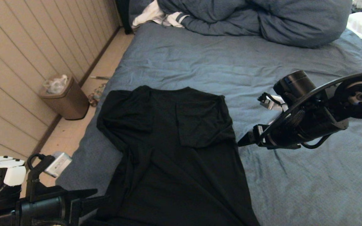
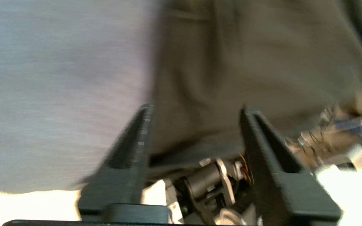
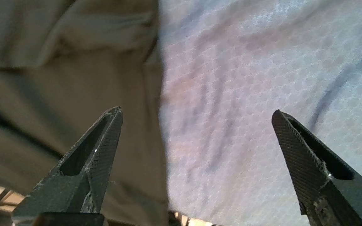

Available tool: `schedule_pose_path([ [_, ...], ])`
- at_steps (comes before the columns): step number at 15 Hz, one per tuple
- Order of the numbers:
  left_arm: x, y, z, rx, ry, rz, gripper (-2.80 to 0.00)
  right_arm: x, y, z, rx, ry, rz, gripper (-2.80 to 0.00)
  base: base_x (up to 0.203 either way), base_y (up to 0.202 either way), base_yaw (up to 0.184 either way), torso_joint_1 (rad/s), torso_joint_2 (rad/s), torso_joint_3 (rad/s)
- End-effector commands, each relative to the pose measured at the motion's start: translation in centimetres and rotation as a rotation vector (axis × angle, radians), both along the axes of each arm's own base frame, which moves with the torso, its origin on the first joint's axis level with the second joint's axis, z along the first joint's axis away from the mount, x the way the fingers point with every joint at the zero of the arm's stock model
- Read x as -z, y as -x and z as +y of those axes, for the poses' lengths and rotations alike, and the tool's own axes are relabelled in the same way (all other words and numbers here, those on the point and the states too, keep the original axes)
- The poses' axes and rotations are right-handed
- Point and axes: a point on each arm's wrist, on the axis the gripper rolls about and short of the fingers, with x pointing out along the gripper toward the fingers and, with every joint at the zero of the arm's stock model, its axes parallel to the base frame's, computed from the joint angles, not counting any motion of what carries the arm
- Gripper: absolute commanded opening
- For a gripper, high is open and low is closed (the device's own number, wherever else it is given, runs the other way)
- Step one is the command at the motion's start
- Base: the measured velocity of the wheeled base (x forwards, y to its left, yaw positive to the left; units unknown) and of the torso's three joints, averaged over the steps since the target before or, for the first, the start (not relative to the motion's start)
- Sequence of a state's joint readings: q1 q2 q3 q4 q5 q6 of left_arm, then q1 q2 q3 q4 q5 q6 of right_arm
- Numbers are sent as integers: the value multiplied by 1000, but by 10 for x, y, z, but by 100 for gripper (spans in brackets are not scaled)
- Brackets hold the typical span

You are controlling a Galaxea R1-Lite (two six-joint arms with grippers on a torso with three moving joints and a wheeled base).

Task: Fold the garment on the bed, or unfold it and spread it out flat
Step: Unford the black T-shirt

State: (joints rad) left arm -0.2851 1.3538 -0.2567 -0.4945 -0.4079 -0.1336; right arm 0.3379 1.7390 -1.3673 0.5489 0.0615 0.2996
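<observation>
Black short-sleeved T-shirt (image 1: 171, 150), plain side up with both sleeves folded inward, lies on the wrinkled slate-blue bed sheet (image 1: 294, 175). The right gripper (image 3: 196, 131) has fingers spread wide over its edge; the left gripper (image 2: 195, 125) fingers stand apart, shirt cloth beyond them

No text, label, brand, number or sign can be read anywhere in these views. The black short-sleeved T-shirt (image 1: 171, 150) lying on the wrinkled slate-blue bed sheet (image 1: 294, 175) shows only plain dark cloth, with no lettering or print facing up.
</observation>
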Motion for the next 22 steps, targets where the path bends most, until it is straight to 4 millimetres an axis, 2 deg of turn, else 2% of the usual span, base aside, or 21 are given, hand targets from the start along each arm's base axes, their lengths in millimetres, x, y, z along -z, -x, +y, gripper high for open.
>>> schedule_pose_path([
  [1,-4,14,-12,86,-7,-9,0,10,-16,-4,23,13,27,0,0,0,0,0,0,0],
  [5,15,22,-20,139,-65,95,0,18,-32,-9,32,33,40,0,0,0,0,0,0,0],
  [7,20,16,-23,134,-76,112,0,21,-37,-16,47,39,46,0,0,0,0,0,0,0],
  [13,42,-3,-33,130,-73,97,0,22,-44,-13,43,37,42,0,0,0,0,0,0,0],
  [15,46,-2,-32,110,-82,75,0,22,-45,-12,41,36,39,0,0,0,0,0,0,0],
  [16,46,-2,-31,98,-83,52,-280,21,-46,-11,40,35,37,0,0,0,0,0,0,0],
  [22,45,-1,-31,88,-78,33,-280,18,-47,-8,34,30,25,0,0,0,0,0,0,0],
])
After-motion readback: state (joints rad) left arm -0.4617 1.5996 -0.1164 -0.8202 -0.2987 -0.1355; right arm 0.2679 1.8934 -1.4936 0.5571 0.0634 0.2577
